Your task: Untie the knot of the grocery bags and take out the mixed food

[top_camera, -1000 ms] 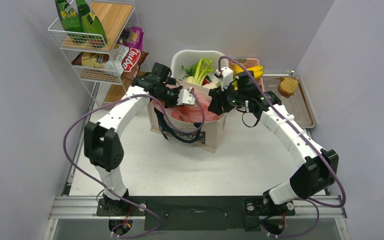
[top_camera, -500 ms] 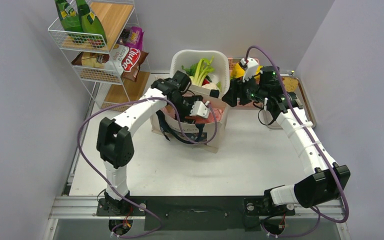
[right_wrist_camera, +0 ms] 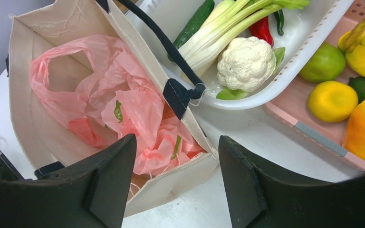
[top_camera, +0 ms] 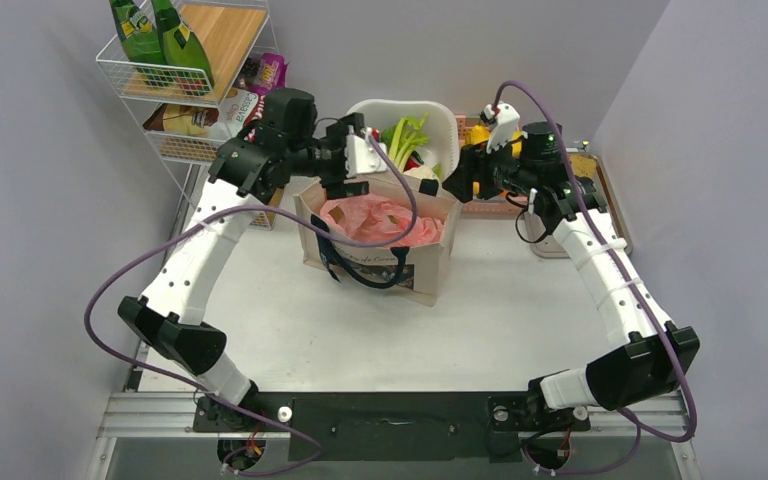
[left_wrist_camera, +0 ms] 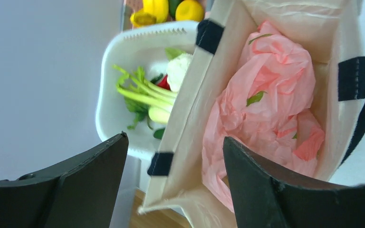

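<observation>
The beige canvas tote (top_camera: 380,255) with black straps stands mid-table, and the crumpled pink plastic bag (top_camera: 380,218) lies inside it. No knot shows; one handle loop of the pink bag (right_wrist_camera: 52,71) lies open. My left gripper (top_camera: 352,180) hangs open above the tote's back-left rim (left_wrist_camera: 190,109), and in the left wrist view the left gripper (left_wrist_camera: 175,137) holds nothing. My right gripper (top_camera: 455,185) is open at the tote's back-right corner, and the right gripper (right_wrist_camera: 177,137) is empty too. A pale-green leafy stalk (right_wrist_camera: 223,28) lies in the white basket (top_camera: 360,118).
The basket also holds a cauliflower (right_wrist_camera: 246,64) and a red pepper (right_wrist_camera: 261,31). A pink tray (right_wrist_camera: 309,135) of yellow and green fruit sits beside it. A wire rack (top_camera: 175,150) at back left carries green bottles (top_camera: 160,35) and snack packets (top_camera: 250,115). A grey tray with bread (top_camera: 580,172) lies far right.
My left gripper has opened and lifted out of the tote toward its back-left rim. My right gripper has drawn back to the right and opened wider.
</observation>
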You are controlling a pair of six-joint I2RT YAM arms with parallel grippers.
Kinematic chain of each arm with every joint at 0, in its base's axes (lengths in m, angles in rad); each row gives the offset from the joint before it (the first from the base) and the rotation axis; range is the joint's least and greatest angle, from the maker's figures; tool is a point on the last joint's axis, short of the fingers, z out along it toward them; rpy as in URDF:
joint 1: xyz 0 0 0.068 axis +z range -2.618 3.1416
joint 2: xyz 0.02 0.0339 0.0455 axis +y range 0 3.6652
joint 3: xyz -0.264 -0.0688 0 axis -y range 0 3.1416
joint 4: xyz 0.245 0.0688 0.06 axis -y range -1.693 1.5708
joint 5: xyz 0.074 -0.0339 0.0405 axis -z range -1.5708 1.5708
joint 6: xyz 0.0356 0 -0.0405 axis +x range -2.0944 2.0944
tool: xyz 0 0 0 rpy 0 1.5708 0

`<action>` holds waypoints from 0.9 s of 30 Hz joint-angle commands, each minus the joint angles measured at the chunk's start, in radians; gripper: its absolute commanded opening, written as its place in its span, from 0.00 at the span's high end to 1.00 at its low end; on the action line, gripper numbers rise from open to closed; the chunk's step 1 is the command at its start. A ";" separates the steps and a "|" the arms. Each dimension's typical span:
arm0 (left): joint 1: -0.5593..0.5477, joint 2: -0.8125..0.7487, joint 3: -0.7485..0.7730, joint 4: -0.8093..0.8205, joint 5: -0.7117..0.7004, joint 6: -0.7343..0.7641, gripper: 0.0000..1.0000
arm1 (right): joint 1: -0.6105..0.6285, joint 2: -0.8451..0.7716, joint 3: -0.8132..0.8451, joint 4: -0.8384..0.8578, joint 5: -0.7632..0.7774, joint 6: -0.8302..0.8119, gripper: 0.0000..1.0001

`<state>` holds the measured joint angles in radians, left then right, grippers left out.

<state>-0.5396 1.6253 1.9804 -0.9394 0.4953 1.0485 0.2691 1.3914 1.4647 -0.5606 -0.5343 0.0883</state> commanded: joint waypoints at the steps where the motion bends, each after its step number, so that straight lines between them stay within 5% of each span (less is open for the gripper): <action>1: 0.126 -0.046 0.033 0.101 0.074 -0.374 0.29 | -0.015 -0.049 0.030 0.051 0.021 0.006 0.39; 7: 0.276 -0.230 -0.084 0.116 -0.048 -0.734 0.21 | -0.095 -0.176 -0.036 0.065 0.043 0.078 0.24; 13: 0.516 -0.397 -0.292 0.070 -0.071 -0.972 0.20 | -0.286 -0.337 -0.169 0.034 0.089 0.135 0.21; 17: 0.673 -0.371 -0.383 -0.084 -0.058 -1.000 0.20 | -0.355 -0.435 -0.298 -0.057 0.175 0.072 0.21; 21: 0.692 -0.328 -0.520 -0.160 -0.156 -1.018 0.20 | -0.384 -0.519 -0.463 -0.119 0.240 0.011 0.21; 27: 0.691 -0.415 -0.726 -0.069 -0.228 -1.020 0.19 | -0.387 -0.597 -0.575 -0.120 0.280 -0.022 0.20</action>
<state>0.1471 1.3018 1.3045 -1.0187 0.3229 0.0563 -0.1112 0.8394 0.9112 -0.6903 -0.3088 0.1051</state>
